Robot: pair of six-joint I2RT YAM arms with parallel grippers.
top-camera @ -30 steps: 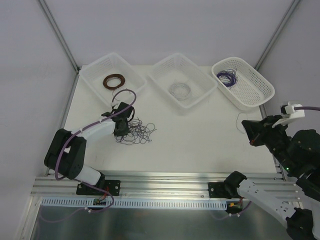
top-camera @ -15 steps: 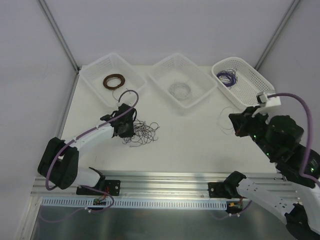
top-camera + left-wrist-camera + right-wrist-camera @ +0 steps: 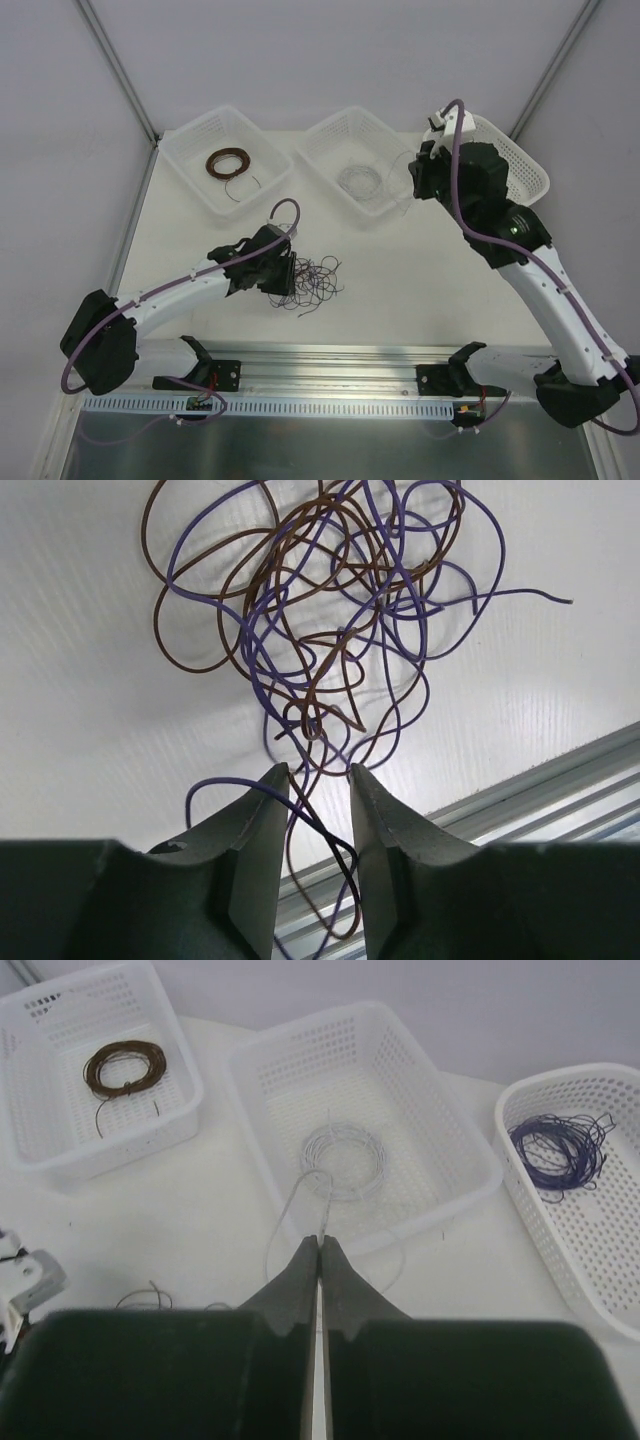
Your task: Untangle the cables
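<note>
No text, label, brand, number or sign can be read in any of the views. A small white part (image 3: 25,1278) at the left edge of the right wrist view may carry a marking, but it is too blurred to tell.

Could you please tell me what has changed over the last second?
The left end effector dragged the tangled cables rightward and nearer the front edge; its jaws stand apart around strands. The right end effector, shut on a whitish wire, swung from the right edge to the middle basket. The brown coil and white coil stayed put.
</note>
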